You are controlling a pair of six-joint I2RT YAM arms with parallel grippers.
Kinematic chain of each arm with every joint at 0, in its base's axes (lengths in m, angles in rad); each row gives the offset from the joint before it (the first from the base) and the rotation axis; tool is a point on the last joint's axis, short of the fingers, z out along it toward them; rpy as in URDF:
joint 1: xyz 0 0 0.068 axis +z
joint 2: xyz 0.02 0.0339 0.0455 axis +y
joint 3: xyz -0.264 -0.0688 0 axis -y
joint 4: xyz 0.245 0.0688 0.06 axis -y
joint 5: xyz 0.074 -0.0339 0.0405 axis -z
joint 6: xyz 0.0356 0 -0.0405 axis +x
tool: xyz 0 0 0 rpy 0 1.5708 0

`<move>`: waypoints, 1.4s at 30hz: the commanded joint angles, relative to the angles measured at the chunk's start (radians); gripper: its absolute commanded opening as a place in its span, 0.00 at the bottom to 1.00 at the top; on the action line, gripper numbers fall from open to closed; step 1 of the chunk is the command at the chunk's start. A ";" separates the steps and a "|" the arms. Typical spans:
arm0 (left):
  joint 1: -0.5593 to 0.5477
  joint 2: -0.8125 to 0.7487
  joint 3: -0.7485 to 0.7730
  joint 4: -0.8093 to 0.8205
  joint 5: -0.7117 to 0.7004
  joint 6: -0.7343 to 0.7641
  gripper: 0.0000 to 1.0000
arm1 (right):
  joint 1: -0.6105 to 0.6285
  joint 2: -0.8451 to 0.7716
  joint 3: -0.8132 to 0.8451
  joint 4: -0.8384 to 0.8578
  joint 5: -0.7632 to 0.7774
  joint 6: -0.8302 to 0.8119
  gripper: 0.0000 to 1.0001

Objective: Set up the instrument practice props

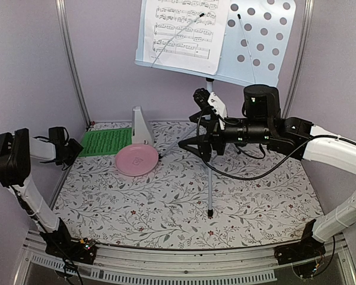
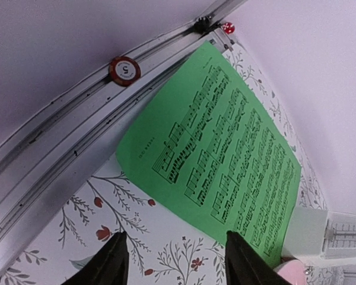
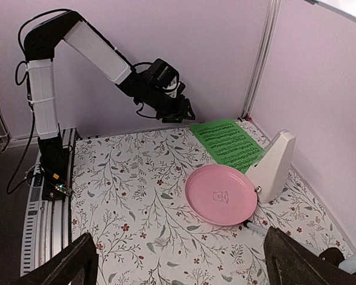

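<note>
— Starting with the music stand (image 1: 252,50): where is it found?

— It is seen upright on its tripod, between the middle of the bench (image 1: 184,208) and the far edge, a little toward the right edge. The white sheet (image 1: 184,29) is carried on the half of its desk nearer the left edge, and it is crossed by a thin wire arm.

— And the green sheet (image 1: 105,142)?

— It is laid flat in the far left corner. The metronome (image 1: 141,126) is stood upright just beside its right end. The pink plate (image 1: 136,160) is placed just in front of the metronome (whether the two are touching cannot be told).

— How are the grippers found?

— The left gripper (image 2: 175,264) is held over the bench at the edge of the green sheet, near the left edge. Its fingers (image 2: 110,264) are spread apart and nothing is held between them. The right gripper (image 1: 203,145) is stretched in from the right edge, close beside the stand's pole. In the right wrist view its fingers (image 3: 71,264) are spread wide and nothing is gripped.
</note>
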 commanded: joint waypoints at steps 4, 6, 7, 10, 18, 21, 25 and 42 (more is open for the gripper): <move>0.024 0.073 0.039 0.047 0.019 0.001 0.50 | -0.008 0.006 -0.011 0.029 -0.011 0.008 0.99; 0.026 0.091 0.047 0.059 0.026 0.002 0.48 | -0.008 0.007 -0.009 0.029 -0.012 0.007 0.99; 0.028 0.099 0.055 0.060 0.027 0.004 0.47 | -0.009 0.007 -0.010 0.029 -0.013 0.006 0.99; 0.030 0.120 0.076 0.056 0.027 0.004 0.45 | -0.010 0.011 -0.007 0.028 -0.013 0.006 0.99; 0.029 0.142 0.108 0.031 -0.009 -0.003 0.44 | -0.012 0.011 0.001 0.029 -0.009 0.006 0.99; 0.030 0.146 0.115 0.011 -0.038 -0.001 0.43 | -0.012 0.014 0.002 0.029 -0.009 0.004 0.99; 0.030 0.161 0.126 -0.010 -0.053 0.002 0.42 | -0.012 0.017 0.005 0.029 -0.010 0.004 0.99; 0.032 0.233 0.165 -0.020 -0.080 -0.009 0.39 | -0.016 0.026 0.016 0.027 -0.003 0.003 0.99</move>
